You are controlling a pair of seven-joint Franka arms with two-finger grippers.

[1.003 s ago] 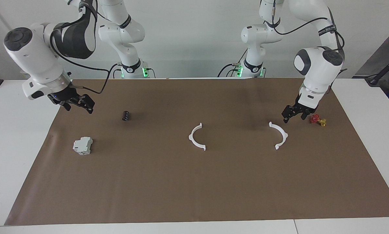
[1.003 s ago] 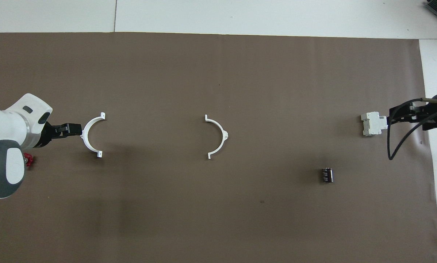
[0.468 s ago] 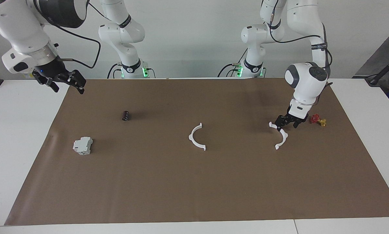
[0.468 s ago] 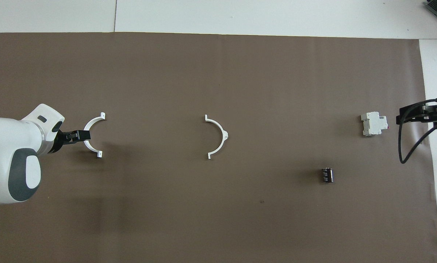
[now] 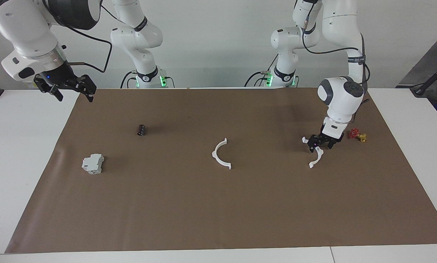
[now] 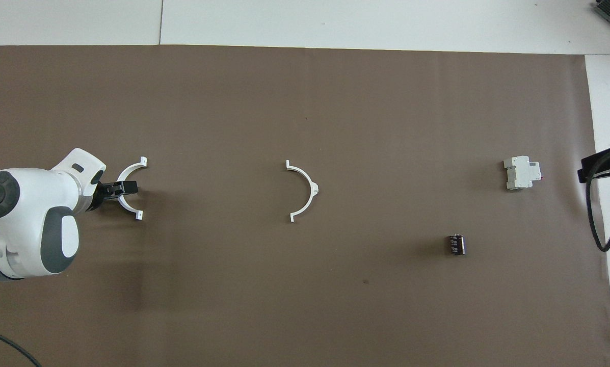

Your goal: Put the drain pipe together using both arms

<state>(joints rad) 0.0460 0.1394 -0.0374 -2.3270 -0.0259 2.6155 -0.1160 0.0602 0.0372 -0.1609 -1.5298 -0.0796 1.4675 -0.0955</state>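
Left arm: I see it bent down from its base, wrist pointing at the table, with the left end effector [image 5: 321, 144] low over the curved back of one half-ring [image 5: 315, 153] near the left arm's end of the table; its fingers stand apart astride the plastic, nothing clamped.
Right arm: it waits raised, the right end effector [image 5: 69, 87] spread wide and empty, over the edge of the brown mat [image 5: 218, 219] at the right arm's end.
Second half-ring: this one [image 5: 221, 154] lies alone at mid-table, well apart from the first.
Facing view only: I get the small red-and-yellow valve piece [image 5: 357, 135] just beside the left end effector.
Overhead view only: the left arm's wrist hides that valve piece; the right end effector [image 6: 601, 164] shows only at the frame's edge.
Other parts: a grey-white block [image 5: 92, 163] and a small dark cylinder [image 5: 141, 129] sit toward the right arm's end.
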